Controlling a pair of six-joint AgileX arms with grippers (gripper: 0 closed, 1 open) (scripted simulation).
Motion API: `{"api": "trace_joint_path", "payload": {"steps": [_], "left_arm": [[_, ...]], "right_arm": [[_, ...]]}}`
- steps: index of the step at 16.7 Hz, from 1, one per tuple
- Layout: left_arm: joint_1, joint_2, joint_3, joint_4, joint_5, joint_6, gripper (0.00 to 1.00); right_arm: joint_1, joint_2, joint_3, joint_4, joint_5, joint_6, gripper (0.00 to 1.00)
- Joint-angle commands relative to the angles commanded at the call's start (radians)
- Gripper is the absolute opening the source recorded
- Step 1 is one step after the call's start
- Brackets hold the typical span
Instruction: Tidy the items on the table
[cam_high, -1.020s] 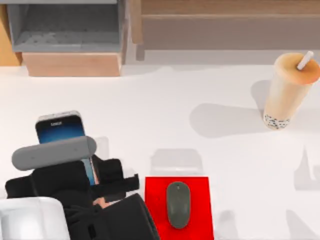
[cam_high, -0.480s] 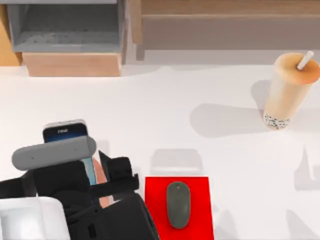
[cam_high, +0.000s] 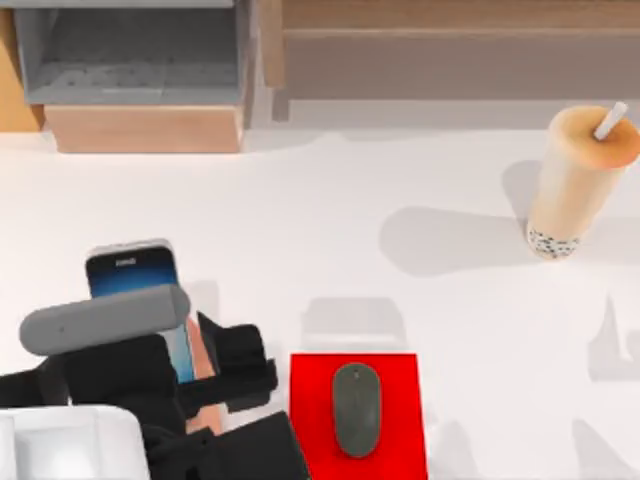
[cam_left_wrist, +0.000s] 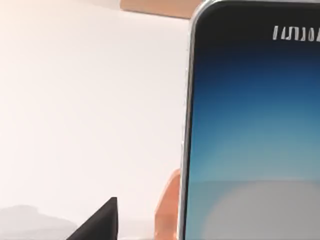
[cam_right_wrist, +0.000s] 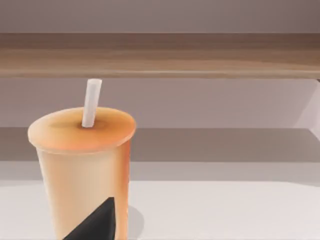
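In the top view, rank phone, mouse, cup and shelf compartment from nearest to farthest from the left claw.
1. Phone: at the left claw, table's front left.
2. Mouse: to the claw's right, on the red pad.
3. Shelf compartment: back left.
4. Cup: far right.

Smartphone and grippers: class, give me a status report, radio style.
Left gripper at smartphone, on pink stand. Mouse on red pad. Bubble-tea cup upright, far right.
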Motion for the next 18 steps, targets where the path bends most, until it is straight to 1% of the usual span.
{"api": "trace_joint_path", "payload": {"steps": [6,8,13,15,16,18], "left_arm": [[-0.101,0.031,0.025,-0.190,-0.007,-0.219,1.00],[-0.114,0.034,0.028,-0.214,-0.008,-0.246,1.00],[-0.109,0.031,0.025,-0.213,-0.007,-0.246,1.00],[-0.101,0.004,0.022,-0.192,0.022,-0.219,1.00],[-0.090,-0.023,0.017,-0.171,0.051,-0.193,1.00],[-0.049,-0.106,-0.002,-0.106,0.138,-0.113,1.00]], "right_arm": [[0.000,0.000,0.000,0.000,0.000,0.000,1.00],[0.000,0.000,0.000,0.000,0.000,0.000,1.00],[0.000,0.000,0.000,0.000,0.000,0.000,1.00],[0.000,0.000,0.000,0.000,0.000,0.000,1.00],[0.000,0.000,0.000,0.000,0.000,0.000,1.00],[0.000,0.000,0.000,0.000,0.000,0.000,1.00]]}}
